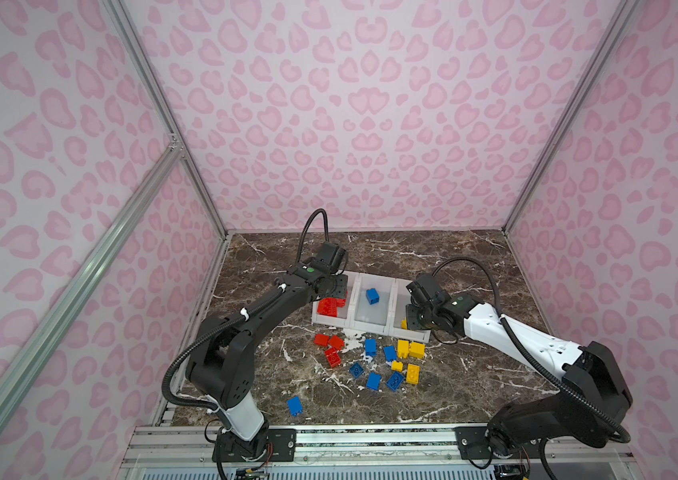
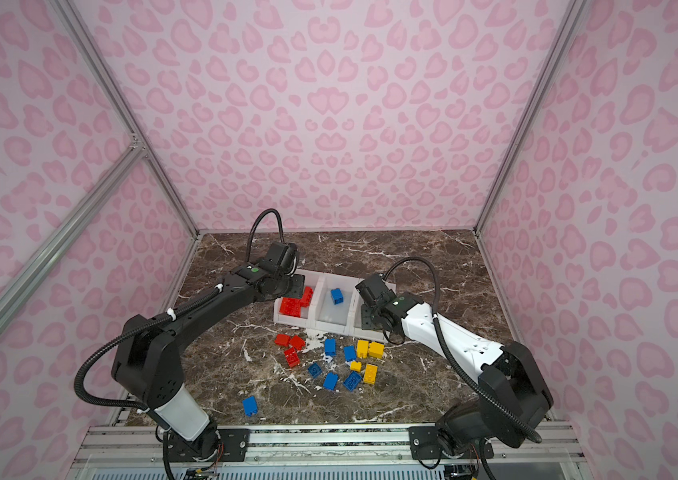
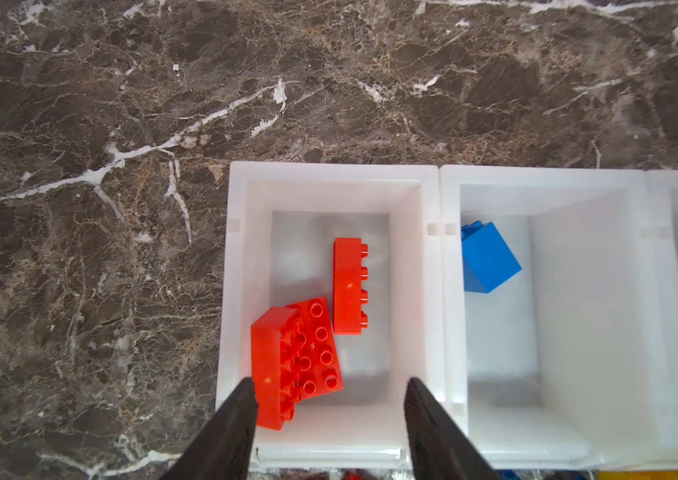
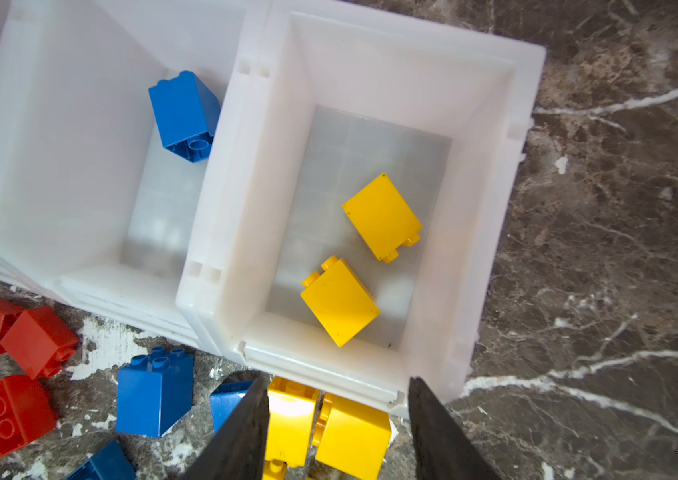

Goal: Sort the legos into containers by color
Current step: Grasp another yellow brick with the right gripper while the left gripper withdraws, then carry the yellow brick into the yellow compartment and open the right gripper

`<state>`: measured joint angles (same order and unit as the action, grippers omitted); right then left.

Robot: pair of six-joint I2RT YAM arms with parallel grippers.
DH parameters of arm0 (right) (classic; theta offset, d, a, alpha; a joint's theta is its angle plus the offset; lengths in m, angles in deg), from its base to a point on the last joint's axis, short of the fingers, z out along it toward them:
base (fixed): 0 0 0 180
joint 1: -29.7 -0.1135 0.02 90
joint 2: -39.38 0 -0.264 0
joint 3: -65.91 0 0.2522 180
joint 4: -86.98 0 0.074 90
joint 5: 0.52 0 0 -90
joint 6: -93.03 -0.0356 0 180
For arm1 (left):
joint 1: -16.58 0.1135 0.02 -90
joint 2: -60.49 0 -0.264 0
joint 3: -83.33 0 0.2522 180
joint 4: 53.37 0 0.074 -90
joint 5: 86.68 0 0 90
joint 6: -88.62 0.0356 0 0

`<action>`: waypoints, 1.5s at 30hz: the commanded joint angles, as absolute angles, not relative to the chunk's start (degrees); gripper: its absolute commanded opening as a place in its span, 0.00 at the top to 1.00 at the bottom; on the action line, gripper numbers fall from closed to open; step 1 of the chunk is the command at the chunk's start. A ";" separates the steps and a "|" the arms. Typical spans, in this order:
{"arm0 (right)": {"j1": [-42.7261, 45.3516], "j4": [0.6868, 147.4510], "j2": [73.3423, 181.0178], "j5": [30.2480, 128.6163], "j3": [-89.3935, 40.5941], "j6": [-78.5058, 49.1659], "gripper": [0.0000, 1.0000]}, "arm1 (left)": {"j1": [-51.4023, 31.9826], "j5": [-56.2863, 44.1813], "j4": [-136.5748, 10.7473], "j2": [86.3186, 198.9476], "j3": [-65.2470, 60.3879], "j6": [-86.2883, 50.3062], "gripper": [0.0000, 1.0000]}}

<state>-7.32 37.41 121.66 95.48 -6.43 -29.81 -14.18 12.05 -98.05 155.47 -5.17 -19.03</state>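
We see three white plastic bins (image 1: pixel 370 329) joined in a row on the dark brown marbled bench (image 1: pixel 474 374). The left pincer (image 3: pixel 330 380) hangs over the bin at the left end (image 3: pixel 329 170), its jaws spread fairly wide with nothing between them. Below it lie three red studded bricks (image 3: pixel 316 349): one long brick on its side, one flat, and one tilted onto the flat one.

The right pincer (image 4: pixel 337 380) hangs above the front lip of the bin at the right end (image 4: pixel 412 33), jaws likewise apart and empty. Two yellow squarish bricks (image 4: pixel 383 216) lie on their sides in that bin. The middle bin (image 1: pixel 370 316) holds a single blue brick (image 1: pixel 372 296).

In front of the row, loose on the bench, we count three loose red bricks (image 1: pixel 332 356), six loose blue bricks (image 1: pixel 373 381), one of them apart near the left arm's base, and four loose yellow bricks (image 1: pixel 413 373).
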 commanded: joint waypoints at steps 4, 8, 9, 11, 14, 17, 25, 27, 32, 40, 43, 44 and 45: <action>-8.34 36.22 119.86 96.69 -4.52 -31.39 0.45 | -14.18 10.44 -96.05 146.80 2.31 -21.83 0.41; -10.83 35.78 118.49 97.33 -2.27 -33.98 0.45 | -14.16 9.61 -94.63 138.93 9.94 -25.07 0.41; -11.74 35.86 117.95 97.31 -1.39 -34.95 0.45 | -14.18 9.48 -94.41 136.79 12.08 -26.17 0.41; -13.74 35.63 117.11 97.86 0.08 -37.16 0.45 | -14.18 9.47 -94.46 133.18 15.88 -28.45 0.41; -17.39 34.96 116.30 98.88 2.46 -40.89 0.45 | -14.18 8.77 -93.81 128.16 21.17 -31.28 0.41; -20.88 34.83 116.11 99.67 4.67 -44.84 0.45 | -14.27 9.03 -93.73 124.07 25.42 -33.68 0.41; -24.81 39.16 118.14 99.46 10.18 -51.46 0.44 | -14.53 8.42 -93.45 118.33 31.11 -36.35 0.41; -25.20 40.29 118.96 99.17 10.84 -52.19 0.44 | -14.61 8.42 -93.52 117.59 31.97 -36.79 0.41; -25.64 42.10 121.51 98.19 11.10 -52.51 0.46 | -15.06 8.33 -93.56 116.40 33.73 -37.75 0.41; -25.96 42.56 121.63 97.82 13.25 -53.90 0.62 | -15.46 8.77 -93.87 115.65 34.12 -38.17 0.41; -25.96 42.00 120.66 98.34 13.38 -53.99 0.66 | -15.54 8.69 -93.78 116.12 33.89 -38.06 0.41; -25.95 41.69 120.42 98.53 13.30 -53.95 0.66 | -15.50 8.66 -93.81 116.37 33.76 -38.12 0.41; -25.94 41.29 120.13 98.77 12.97 -53.80 0.67 | -15.62 8.62 -93.80 116.51 33.69 -38.12 0.41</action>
